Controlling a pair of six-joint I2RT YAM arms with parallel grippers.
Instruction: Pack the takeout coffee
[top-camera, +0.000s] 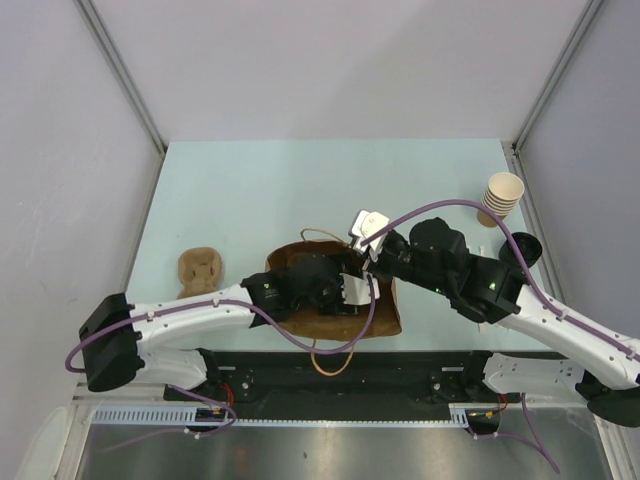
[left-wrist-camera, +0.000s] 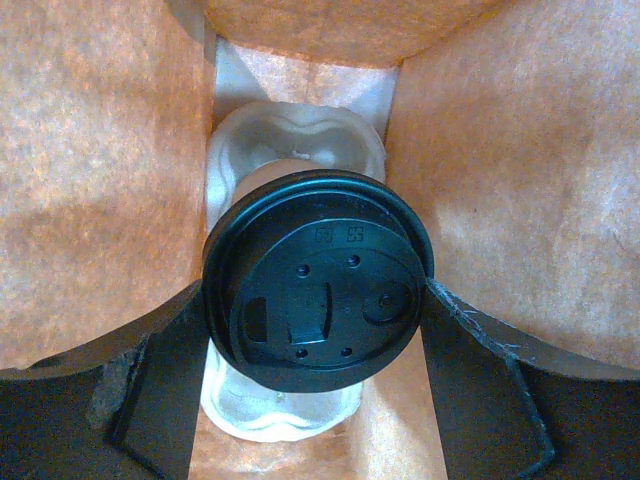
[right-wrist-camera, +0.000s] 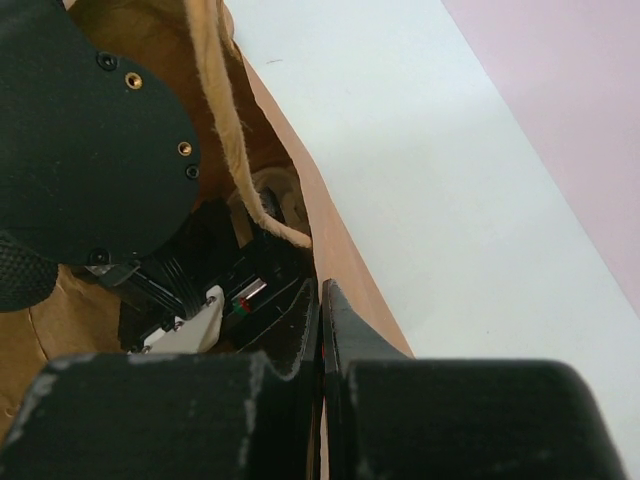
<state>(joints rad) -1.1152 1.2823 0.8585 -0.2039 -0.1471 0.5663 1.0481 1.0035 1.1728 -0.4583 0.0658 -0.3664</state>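
Observation:
The takeout coffee (left-wrist-camera: 318, 280), a cup seen from above with its round black lid, sits deep inside the brown paper bag (top-camera: 385, 318). My left gripper (left-wrist-camera: 315, 292) reaches into the bag, and its dark fingers (left-wrist-camera: 170, 390) press against the lid's rim on both sides. From the top view my left gripper (top-camera: 340, 288) hides the cup. My right gripper (right-wrist-camera: 322, 300) is shut on the bag's upper edge (right-wrist-camera: 345, 260), with the paper wall pinched between its jaws. In the top view my right gripper (top-camera: 370, 262) sits at the bag's mouth.
A pale moulded holder (left-wrist-camera: 290, 150) lies on the bag's floor under the cup. A stack of lidless cups (top-camera: 500, 195) and a loose black lid (top-camera: 525, 248) stand at the right. A brown moulded carrier (top-camera: 200, 268) lies at the left. The bag's walls (left-wrist-camera: 90, 180) close in round the left fingers.

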